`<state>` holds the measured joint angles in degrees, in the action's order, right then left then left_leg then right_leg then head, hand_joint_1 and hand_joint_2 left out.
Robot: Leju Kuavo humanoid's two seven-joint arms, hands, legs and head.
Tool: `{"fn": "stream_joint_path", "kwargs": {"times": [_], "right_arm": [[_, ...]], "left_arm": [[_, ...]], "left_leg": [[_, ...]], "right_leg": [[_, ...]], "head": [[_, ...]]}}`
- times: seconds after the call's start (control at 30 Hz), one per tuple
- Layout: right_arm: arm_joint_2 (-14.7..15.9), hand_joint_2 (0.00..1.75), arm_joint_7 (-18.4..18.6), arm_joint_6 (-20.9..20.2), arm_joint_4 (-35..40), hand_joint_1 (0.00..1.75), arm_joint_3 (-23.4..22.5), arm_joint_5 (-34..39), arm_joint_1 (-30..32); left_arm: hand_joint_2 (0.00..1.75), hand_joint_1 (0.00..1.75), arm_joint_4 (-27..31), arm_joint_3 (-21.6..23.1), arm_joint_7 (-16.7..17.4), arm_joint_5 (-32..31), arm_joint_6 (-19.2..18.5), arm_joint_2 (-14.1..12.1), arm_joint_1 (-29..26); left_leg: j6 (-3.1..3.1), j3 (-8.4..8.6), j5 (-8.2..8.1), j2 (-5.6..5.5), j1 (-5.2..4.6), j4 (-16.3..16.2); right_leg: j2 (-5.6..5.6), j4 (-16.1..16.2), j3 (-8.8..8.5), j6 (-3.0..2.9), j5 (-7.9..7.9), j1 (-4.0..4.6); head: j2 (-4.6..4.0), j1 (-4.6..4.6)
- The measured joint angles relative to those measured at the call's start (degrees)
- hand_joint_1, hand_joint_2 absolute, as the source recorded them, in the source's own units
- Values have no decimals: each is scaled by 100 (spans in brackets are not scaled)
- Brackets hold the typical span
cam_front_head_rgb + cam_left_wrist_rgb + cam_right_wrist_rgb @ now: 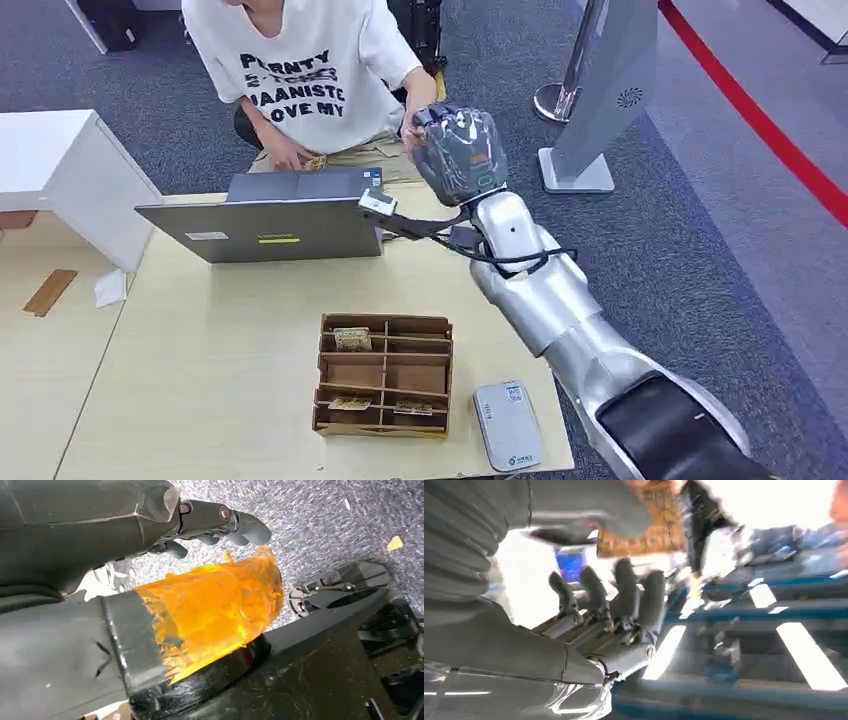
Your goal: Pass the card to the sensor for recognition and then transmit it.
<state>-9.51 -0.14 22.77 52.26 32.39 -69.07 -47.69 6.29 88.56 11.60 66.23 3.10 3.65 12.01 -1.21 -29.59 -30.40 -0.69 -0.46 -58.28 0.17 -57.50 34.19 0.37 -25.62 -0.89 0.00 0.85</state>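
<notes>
The card point(641, 527), brown and patterned, is lying against the thumb of the right hand point(614, 605) in the right wrist view, with the darker fingers point(626, 587) standing apart from it across a clear gap; whether the thumb is actually pressing it cannot be told, since the picture is blurred, so the hand's grip on it is uncertain. In the head view the right hand point(458, 152) is being held raised beyond the far edge of the desk point(230, 360), right at the person's hand point(418, 112), and the card itself is hidden there behind the hand's ribbed cover. The person point(300, 70) in a white printed shirt is sitting behind an open laptop point(265, 225). Nearer on the desk, a brown compartment box point(385, 375) is standing with a few small cards in it, and a grey sensor point(508, 425) is lying just beside it. The left hand point(220, 522) is hanging over grey carpet, its fingers open with nothing in them.
</notes>
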Motion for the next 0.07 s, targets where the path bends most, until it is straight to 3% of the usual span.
{"fn": "stream_joint_path", "kwargs": {"times": [0.07], "right_arm": [[-83, 0, -373, -177, 490, 0, -17, 1058, 443]], "left_arm": [[0, 0, 0, 0, -85, 140, 57, 0, -39]], "left_leg": [[0, -2, 0, -1, 1, 0]], "right_leg": [[0, 0, 1, 0, -1, 1]], "head": [[0, 2]]}}
